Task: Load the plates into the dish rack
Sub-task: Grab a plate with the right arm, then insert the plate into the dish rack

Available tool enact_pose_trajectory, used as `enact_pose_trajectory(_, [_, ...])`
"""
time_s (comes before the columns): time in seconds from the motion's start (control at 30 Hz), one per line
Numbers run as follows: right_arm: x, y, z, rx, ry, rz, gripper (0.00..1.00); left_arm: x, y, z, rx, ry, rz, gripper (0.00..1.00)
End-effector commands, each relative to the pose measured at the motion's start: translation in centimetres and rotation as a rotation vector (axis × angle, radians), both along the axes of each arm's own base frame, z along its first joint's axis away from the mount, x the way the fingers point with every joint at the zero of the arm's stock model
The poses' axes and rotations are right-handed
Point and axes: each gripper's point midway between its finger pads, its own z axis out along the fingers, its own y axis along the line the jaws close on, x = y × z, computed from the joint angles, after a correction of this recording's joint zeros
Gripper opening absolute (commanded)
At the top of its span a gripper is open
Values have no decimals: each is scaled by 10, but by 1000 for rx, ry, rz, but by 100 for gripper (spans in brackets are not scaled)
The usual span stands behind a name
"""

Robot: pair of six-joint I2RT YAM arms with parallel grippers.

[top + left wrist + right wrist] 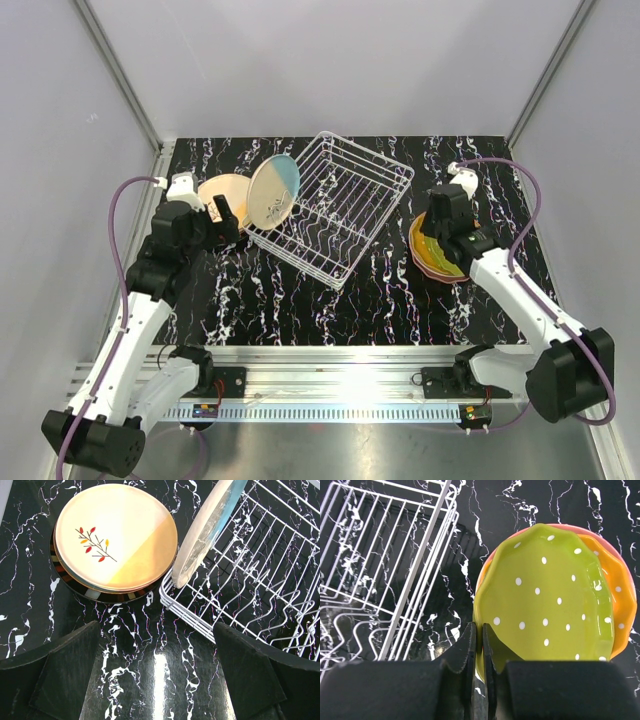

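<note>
Left gripper [156, 626]: jaws spread wide, nothing between them; hanging over bare tabletop just in front of the rack's near-left corner.
Right gripper [480, 628]: closed down to a thin slit, pinching the near-left rim of the green plate.
Green plate [545, 600]: yellow-green with white dots and a wavy rim; top of the right-hand stack; cannot tell whether raised off the plate beneath.
Orange plate [621, 605]: directly under the green one, showing along its right side, also dotted white.
Pink plate [582, 529]: lowest one visible in that stack, only a thin arc of rim showing past the far edge.
Right-hand stack [440, 262]: flat on the table, near the rack's right side but not touching it.
Dish rack [345, 215]: white wire, mid-table, turned at an angle to the table edges, rows of upright tines inside.
Cream-blue plate [205, 535]: standing on edge at the rack's left end, leaning, lower rim seemingly inside the corner of the wire frame.
Peach plate [116, 536]: sprig motif facing up, flat on top of the left-hand stack, just beside the rack's left corner.
Dark plate [107, 596]: at the bottom of the left stack, striped rim showing along the near edge.
Table [300, 300]: black, veined with white.
</note>
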Motion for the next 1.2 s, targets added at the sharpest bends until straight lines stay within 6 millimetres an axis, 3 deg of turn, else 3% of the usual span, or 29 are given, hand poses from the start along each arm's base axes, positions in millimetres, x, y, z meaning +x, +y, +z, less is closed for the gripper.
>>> enact_pose_trajectory(0.0, [17, 6, 61, 132, -184, -18, 0, 3, -6, 6, -18, -20, -20, 99])
enact_pose_trajectory(0.3, [23, -4, 76, 211, -252, -81, 0, 4, -7, 5, -20, -17, -22, 99])
enact_pose_trajectory(0.57, [30, -5, 104, 248, -313, -98, 0, 4, -9, 5, -23, -14, -31, 99])
enact_pose_trajectory(0.87, [35, -11, 104, 246, -334, -139, 0, 5, -9, 5, -27, -15, -29, 99])
enact_pose_trajectory(1.17, [37, -8, 119, 275, -387, -125, 0, 5, -11, 4, -33, -11, -41, 99])
